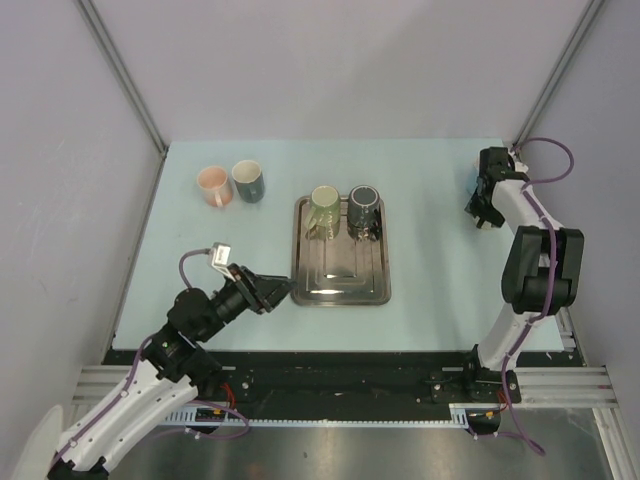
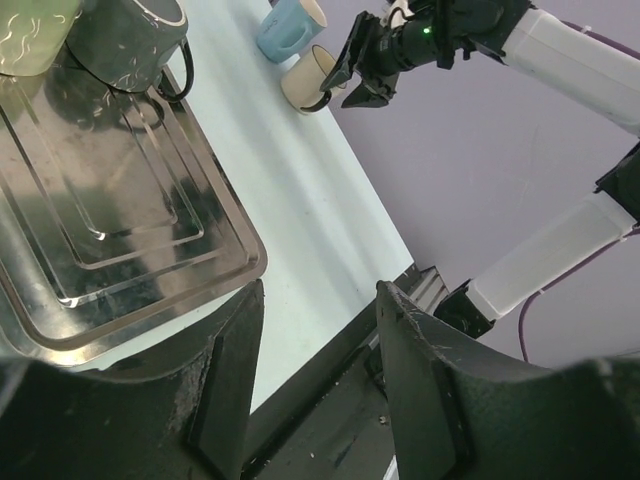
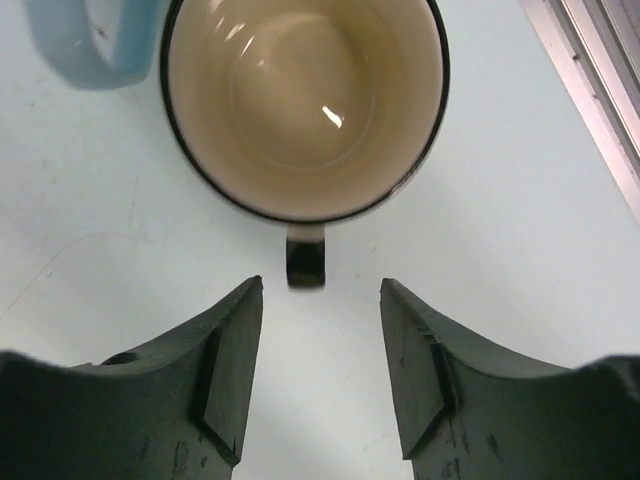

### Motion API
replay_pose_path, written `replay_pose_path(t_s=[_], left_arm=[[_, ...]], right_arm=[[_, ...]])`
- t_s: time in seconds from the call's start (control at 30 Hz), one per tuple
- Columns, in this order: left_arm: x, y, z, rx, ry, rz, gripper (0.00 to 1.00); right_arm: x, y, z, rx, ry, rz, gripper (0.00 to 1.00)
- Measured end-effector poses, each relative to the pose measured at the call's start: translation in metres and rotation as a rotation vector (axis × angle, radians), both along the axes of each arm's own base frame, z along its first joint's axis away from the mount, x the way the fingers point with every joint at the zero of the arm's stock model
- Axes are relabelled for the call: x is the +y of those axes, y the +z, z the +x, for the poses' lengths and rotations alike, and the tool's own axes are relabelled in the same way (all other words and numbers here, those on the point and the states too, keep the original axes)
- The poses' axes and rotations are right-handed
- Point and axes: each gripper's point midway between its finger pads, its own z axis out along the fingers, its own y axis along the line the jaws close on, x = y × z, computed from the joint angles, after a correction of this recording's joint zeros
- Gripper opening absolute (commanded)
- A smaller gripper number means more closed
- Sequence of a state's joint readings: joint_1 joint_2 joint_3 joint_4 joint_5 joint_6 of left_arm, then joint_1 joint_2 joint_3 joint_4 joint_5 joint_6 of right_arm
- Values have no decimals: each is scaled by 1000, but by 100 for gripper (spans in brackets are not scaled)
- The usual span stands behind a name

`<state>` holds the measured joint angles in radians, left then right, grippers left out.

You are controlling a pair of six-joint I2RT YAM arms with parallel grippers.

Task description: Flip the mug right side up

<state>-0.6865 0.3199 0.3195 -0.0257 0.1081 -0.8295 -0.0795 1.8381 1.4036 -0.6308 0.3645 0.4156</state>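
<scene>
Seemingly upright already: cream mug [image 3: 305,100] mouth-up just ahead of right jaws, spread apart, handle [image 3: 305,265] toward gap; left jaws apart beside tray [image 1: 340,300].

Mirror-bright metal tray [image 1: 340,285] with scuffed sheen, glossy glazed ceramic cream mug [image 3: 305,100], smooth inside, matt pale-blue tabletop [image 1: 430,270], matt black, slightly grainy plastic on right gripper [image 3: 320,290]

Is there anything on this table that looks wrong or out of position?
Yes. The dark grey mug at the far end of the tray, beside the green mug, seems to stand upside down: its top looks like a closed base with a pale ring, not an open mouth.
</scene>
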Motion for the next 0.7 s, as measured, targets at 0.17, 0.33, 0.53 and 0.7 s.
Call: replay_pose_path(t_s=[0.17, 0.33, 0.53, 0.7], left_arm=[[2, -2, 1, 4, 15, 2, 82], [12, -24, 15, 77, 110, 63, 100], [23, -38, 36, 149, 224, 156, 100], [22, -25, 53, 87, 250, 223, 92]], right_arm=[[23, 50, -13, -85, 28, 39, 59], [90, 140, -34, -302, 192, 46, 61], [229, 218, -96, -553, 606, 91, 67], [250, 179, -113, -520, 678, 64, 64]])
